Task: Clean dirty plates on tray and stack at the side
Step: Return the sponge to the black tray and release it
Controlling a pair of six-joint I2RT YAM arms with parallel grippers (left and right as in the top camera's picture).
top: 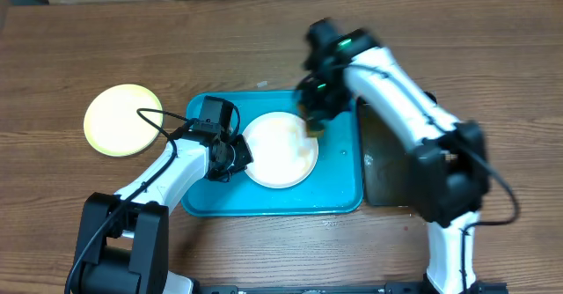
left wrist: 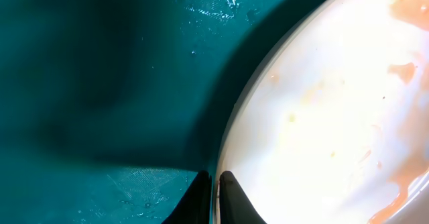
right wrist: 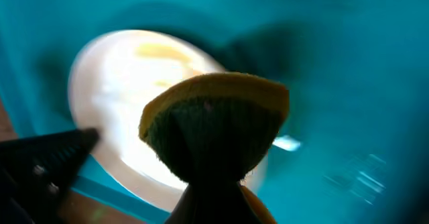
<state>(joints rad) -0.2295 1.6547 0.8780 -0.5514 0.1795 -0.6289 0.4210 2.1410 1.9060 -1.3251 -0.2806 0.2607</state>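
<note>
Sponge (right wrist: 214, 117) pinched in right gripper (right wrist: 211, 187) — left gripper (left wrist: 216, 198) clamps plate (left wrist: 322, 117) rim on tray (left wrist: 100, 83).

The left arm (top: 163, 175) reaches from lower left toward frame centre, the left end effector (top: 236, 153) pinched nearly together, while the right arm (top: 396, 91) arcs from lower right to upper centre, the right end effector (top: 312, 118) pointing down, clamped tight.

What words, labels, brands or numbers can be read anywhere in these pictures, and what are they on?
None can be read.
No text shows on the blue tray, the white plate, the yellow plate or the sponge.
The green glow above the tray is only a light, not a sign.
</note>
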